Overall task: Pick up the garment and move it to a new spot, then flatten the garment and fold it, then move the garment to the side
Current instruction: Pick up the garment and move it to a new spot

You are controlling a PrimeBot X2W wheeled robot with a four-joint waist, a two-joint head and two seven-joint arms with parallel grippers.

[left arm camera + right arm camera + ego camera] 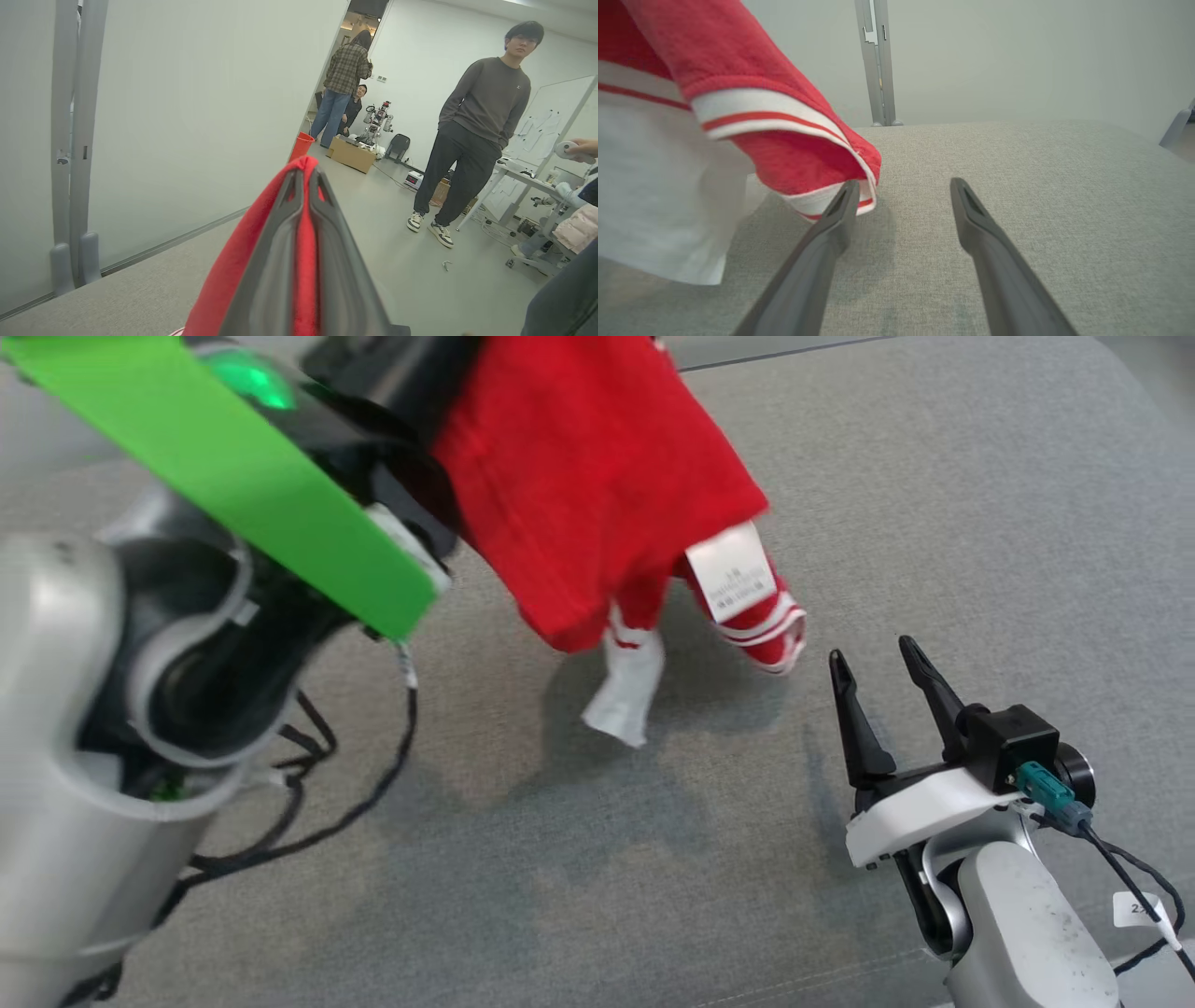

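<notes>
While the left tool [306, 179] pinches the red garment [579, 476] aloft, sleeve [770, 635] and white label [738, 569] dangling just over the grey counter [980, 476], step one is in hand: relocation. Right tool [871, 648] wide, empty, beside that sleeve. Next, likely: lower, spread flat.

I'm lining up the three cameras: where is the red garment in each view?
Head view: red garment hangs top centre.
Left wrist view: bottom centre, pinched between the left gripper's fingers.
Right wrist view: upper left.
Shared landmark: grey fabric surface beneath.
</notes>
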